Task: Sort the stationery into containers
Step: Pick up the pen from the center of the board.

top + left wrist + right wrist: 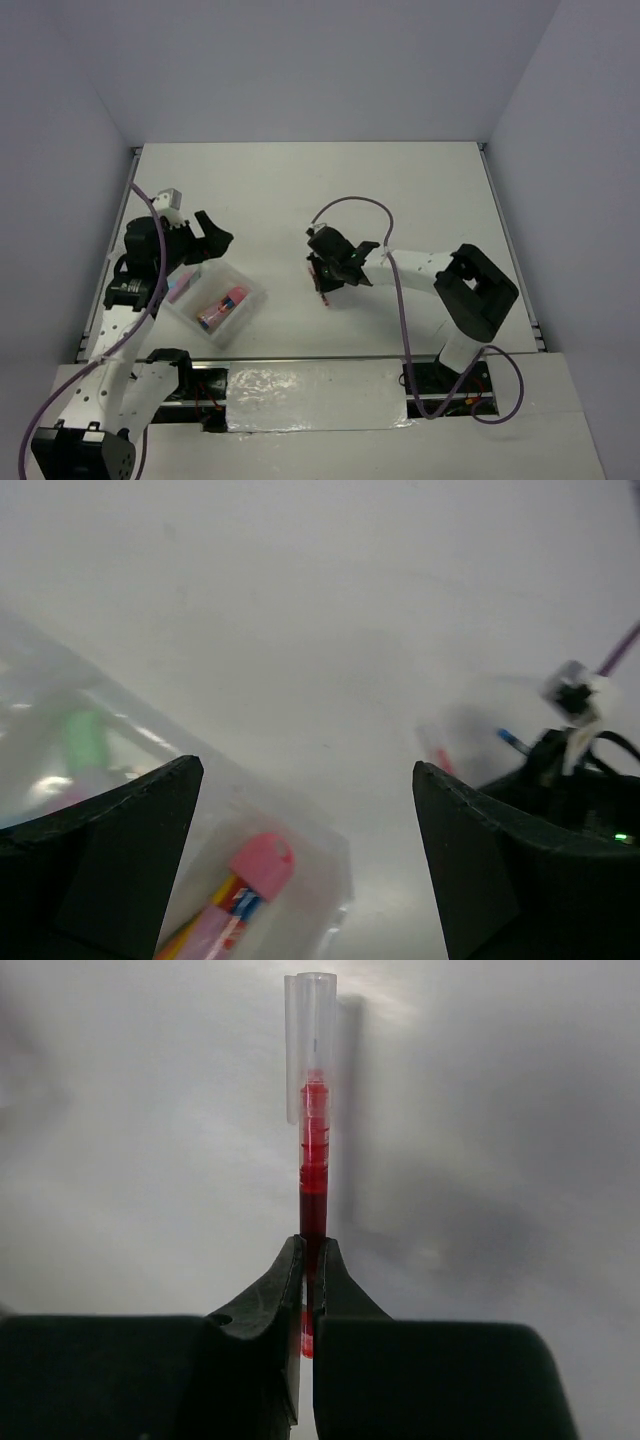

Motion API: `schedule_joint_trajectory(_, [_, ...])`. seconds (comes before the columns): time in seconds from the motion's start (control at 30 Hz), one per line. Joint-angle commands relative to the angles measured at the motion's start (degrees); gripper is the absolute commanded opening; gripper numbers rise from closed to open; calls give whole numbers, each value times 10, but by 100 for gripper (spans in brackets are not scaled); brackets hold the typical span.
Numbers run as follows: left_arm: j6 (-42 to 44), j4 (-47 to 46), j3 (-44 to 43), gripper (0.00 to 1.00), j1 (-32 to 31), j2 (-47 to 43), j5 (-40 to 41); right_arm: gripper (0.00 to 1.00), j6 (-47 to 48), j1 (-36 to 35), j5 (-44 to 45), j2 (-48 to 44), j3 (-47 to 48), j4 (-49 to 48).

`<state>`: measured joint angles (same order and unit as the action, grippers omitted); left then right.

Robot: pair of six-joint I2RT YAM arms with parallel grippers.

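My right gripper [312, 1245] is shut on a thin red pen [313, 1160] with a clear cap, which sticks out forward between the fingers. In the top view this gripper [325, 276] sits mid-table, low over the surface, with the red pen [322, 287] in it. The clear divided tray [256, 293] lies at the near left. A fat pink tube [222, 308] lies in its right compartment. My left gripper [206, 236] hangs open and empty over the tray's far side. The left wrist view shows its fingers spread wide [308, 768] above the pink tube [262, 865] and the tray wall [335, 875].
A blurred green highlighter [85, 740] shows through the tray's left part. Pink and blue items [180, 288] lie in the tray under my left arm. White walls close the table at the back and sides. The right arm's purple cable [350, 203] loops above the gripper.
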<state>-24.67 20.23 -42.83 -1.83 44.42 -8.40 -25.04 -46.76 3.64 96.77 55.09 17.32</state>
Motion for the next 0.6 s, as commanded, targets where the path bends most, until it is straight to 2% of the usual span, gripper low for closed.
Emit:
schedule_joint_trajectory(0.0, [-140, -148, 69, 99, -1, -11, -236, 0, -11, -68, -82, -71, 32, -105])
schedule_joint_trajectory(0.03, [-179, -190, 126, 99, -4, -35, -252, 0, -19, -78, -82, -80, 37, -117])
schedule_joint_trajectory(0.1, [-263, -250, 165, 99, -19, -58, -249, 0, -72, -97, -50, -84, 78, -99])
schedule_joint_trajectory(0.23, [-298, -259, 186, 99, -48, -85, -211, 0, -119, -125, -37, -77, 120, -126])
schedule_joint_trajectory(0.4, [-314, -285, 188, 98, -49, -83, -211, 0, -112, -156, -47, -34, 212, -110])
schedule_joint_trajectory(0.5, [-324, -295, 194, 87, -49, -75, -210, 0, -102, -172, -50, -24, 236, -108])
schedule_joint_trajectory(0.53, [-322, -295, 195, 70, -49, -73, -210, 0, -102, -175, -50, -26, 237, -115])
schedule_joint_trajectory(0.57, [-321, -295, 197, 60, -49, -69, -210, 0, -101, -177, -47, -28, 236, -118])
